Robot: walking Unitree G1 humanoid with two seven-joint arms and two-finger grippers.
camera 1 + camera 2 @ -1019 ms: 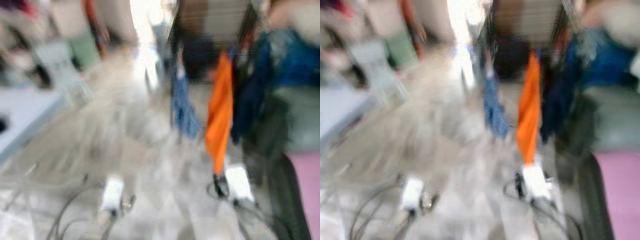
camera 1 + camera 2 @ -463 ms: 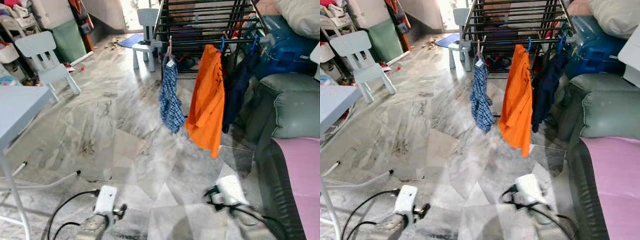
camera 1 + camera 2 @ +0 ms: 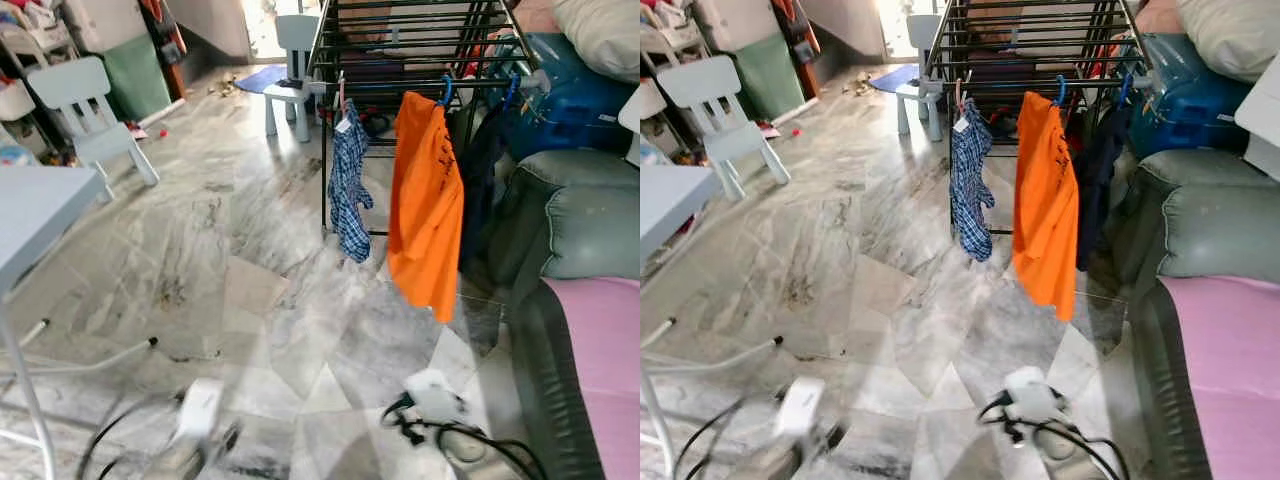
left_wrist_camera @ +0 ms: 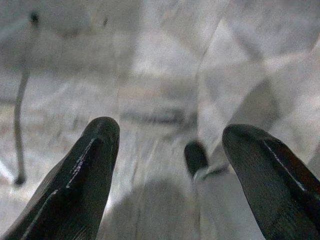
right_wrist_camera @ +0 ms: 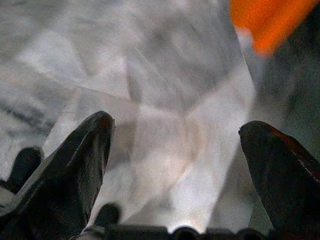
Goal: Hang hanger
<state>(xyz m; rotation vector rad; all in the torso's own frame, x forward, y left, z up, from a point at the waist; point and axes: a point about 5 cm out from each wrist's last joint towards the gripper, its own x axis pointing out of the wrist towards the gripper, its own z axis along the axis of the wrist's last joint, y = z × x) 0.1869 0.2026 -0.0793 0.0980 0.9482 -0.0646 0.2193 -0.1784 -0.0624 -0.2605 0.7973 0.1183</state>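
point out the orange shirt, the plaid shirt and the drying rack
orange shirt [image 3: 428, 210], left eye view, middle of the hanging cloth
plaid shirt [image 3: 348, 190], left eye view, middle of the blue checked cloth
drying rack [image 3: 1030, 40], right eye view, black bars near its top

No text, label, brand, number or sign can be read anywhere. A small white tag [image 3: 342, 125] hangs at the top of the checked garment [image 3: 349, 190], just beside the orange shirt [image 3: 428, 205] on the drying rack [image 3: 420, 30], but any print on it is too small to make out.
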